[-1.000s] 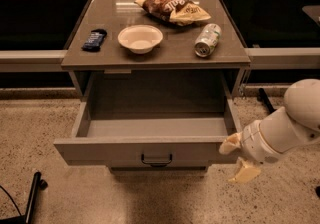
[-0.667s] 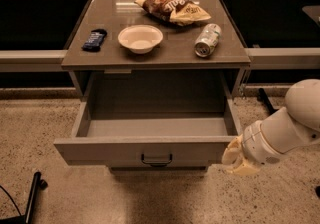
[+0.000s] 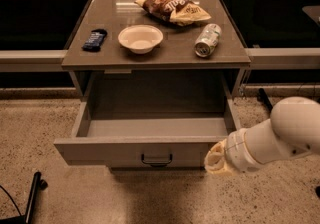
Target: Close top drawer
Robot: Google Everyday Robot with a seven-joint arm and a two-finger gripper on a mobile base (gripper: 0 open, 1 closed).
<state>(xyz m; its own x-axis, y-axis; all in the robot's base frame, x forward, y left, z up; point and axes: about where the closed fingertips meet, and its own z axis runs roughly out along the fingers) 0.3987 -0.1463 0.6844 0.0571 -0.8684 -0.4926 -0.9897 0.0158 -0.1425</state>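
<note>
Shows the top drawer pulled well out beneath the grey tabletop. Finds the gripper at the front panel's right end, right of the loop handle; its fingers are pressed together. Risks skewing and jamming the drawer through an off-centre push. Up top, holds a bowl, can, chip bag and snack bar, over speckled floor.

The gripper has shifted left: a second ago it hung just off the right end of the top drawer, partly below the front panel. It now lies across the right end of that panel, at the level of the handle and to its right. Whether it touches the panel cannot be confirmed. The arm has followed, reaching further in from the right edge.
</note>
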